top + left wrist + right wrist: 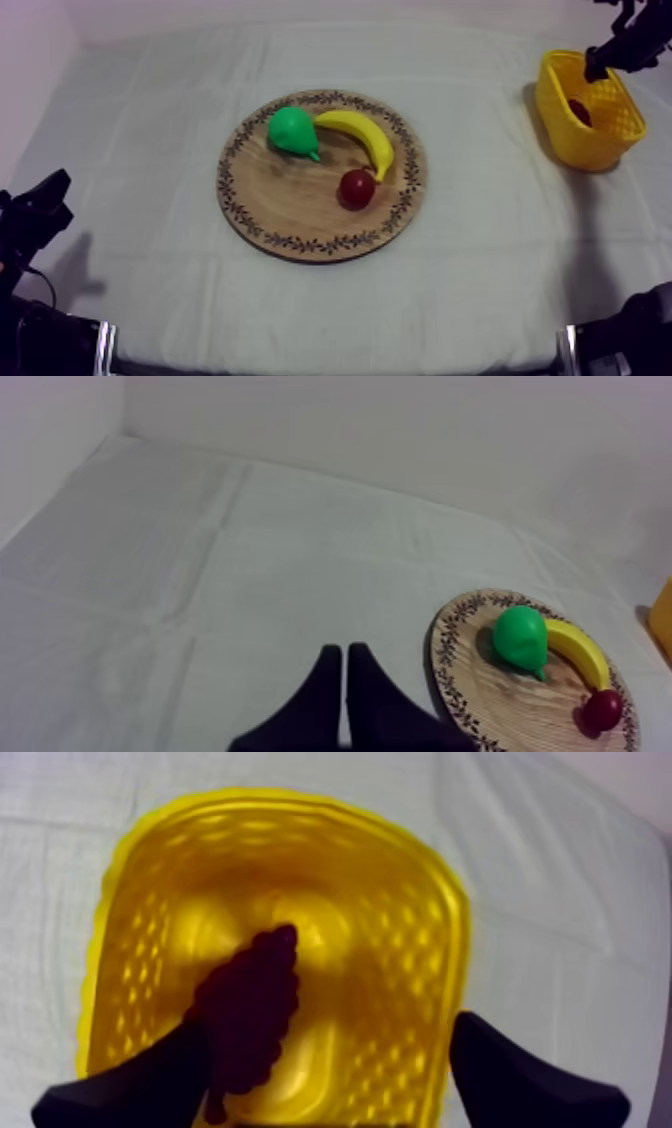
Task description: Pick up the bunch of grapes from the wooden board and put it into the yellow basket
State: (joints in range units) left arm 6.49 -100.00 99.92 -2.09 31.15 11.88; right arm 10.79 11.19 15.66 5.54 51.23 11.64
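Note:
The dark purple bunch of grapes lies inside the yellow basket, close beside one finger of my right gripper, which hangs open just above the basket with its fingers wide apart. From above, the basket stands at the far right of the table with the grapes dark inside it and my right gripper over its rim. The round wooden board sits mid-table. My left gripper rests low at the left, shut on nothing.
On the board lie a green pear, a yellow banana and a small red fruit. The left wrist view shows the same board with the pear. Grey-white cloth covers the table.

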